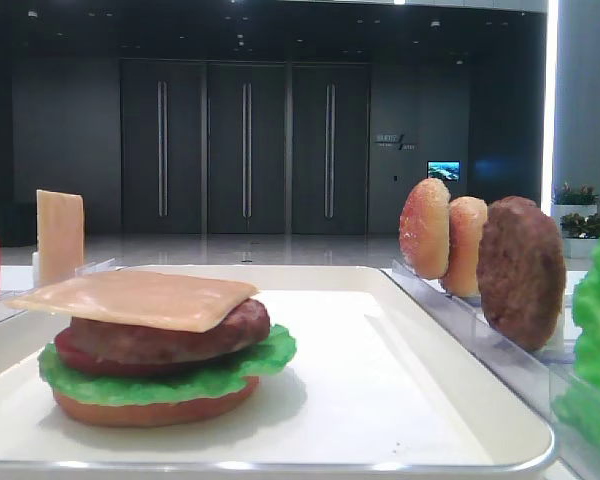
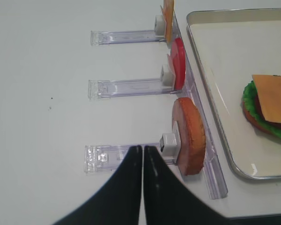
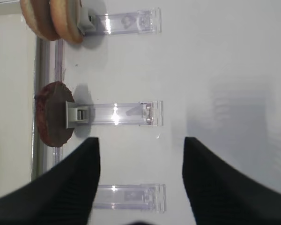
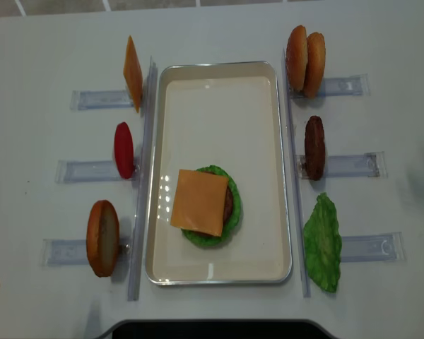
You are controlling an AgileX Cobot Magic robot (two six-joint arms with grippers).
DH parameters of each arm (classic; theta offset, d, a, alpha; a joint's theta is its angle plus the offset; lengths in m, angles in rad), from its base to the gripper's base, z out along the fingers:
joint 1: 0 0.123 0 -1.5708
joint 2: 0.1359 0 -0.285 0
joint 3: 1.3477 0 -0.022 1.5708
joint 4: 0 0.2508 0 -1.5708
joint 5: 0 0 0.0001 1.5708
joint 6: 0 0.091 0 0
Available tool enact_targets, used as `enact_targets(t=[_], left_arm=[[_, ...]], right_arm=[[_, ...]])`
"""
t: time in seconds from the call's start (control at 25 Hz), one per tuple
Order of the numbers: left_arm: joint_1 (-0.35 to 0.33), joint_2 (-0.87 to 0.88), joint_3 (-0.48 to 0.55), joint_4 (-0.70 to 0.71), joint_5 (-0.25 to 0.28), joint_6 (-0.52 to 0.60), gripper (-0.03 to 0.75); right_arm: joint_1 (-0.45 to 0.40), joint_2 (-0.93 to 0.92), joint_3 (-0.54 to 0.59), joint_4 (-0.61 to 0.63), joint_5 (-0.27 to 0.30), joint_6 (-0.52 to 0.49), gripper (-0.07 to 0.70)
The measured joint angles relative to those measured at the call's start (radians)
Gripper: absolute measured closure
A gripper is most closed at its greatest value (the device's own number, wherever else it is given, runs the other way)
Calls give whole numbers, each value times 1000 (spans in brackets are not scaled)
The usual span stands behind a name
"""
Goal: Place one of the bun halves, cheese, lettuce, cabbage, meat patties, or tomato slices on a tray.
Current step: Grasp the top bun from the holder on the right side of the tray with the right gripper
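The cream tray (image 4: 283, 176) holds a stack topped by a cheese slice (image 4: 199, 202) over a meat patty, tomato and lettuce. Two bun halves (image 4: 305, 61) stand on edge at the far right, with another meat patty (image 4: 314, 147) and a lettuce leaf (image 4: 323, 244) nearer. More cheese (image 4: 132, 73) and a tomato slice (image 4: 124, 150) stand on the left. Cabbage is out of view. My right gripper (image 3: 141, 139) is open and empty above the table, the patty (image 3: 54, 114) ahead to its left. My left gripper (image 2: 143, 147) is shut, empty, beside an orange bun piece (image 2: 192, 136).
Clear plastic rack strips (image 3: 129, 197) lie on the white table on both sides of the tray, each item propped against one (image 2: 126, 86). Long clear rails run along the tray's two long sides. A dark edge borders the table's near side.
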Motion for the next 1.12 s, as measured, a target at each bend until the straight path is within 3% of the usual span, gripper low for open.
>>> enact_targets(t=[0.44, 0.68, 0.8, 1.12], left_arm=[[0, 0, 0, 0, 0, 0, 722], [0, 0, 0, 0, 0, 0, 722], [0, 0, 0, 0, 0, 0, 722], [0, 0, 0, 0, 0, 0, 722]], right_arm=[[0, 312, -300, -1, 31, -4, 251], [20, 371, -382, -7, 32, -4, 251], [85, 381, -404, -10, 29, -1, 247], [385, 496, -499, -72, -36, 125, 209]])
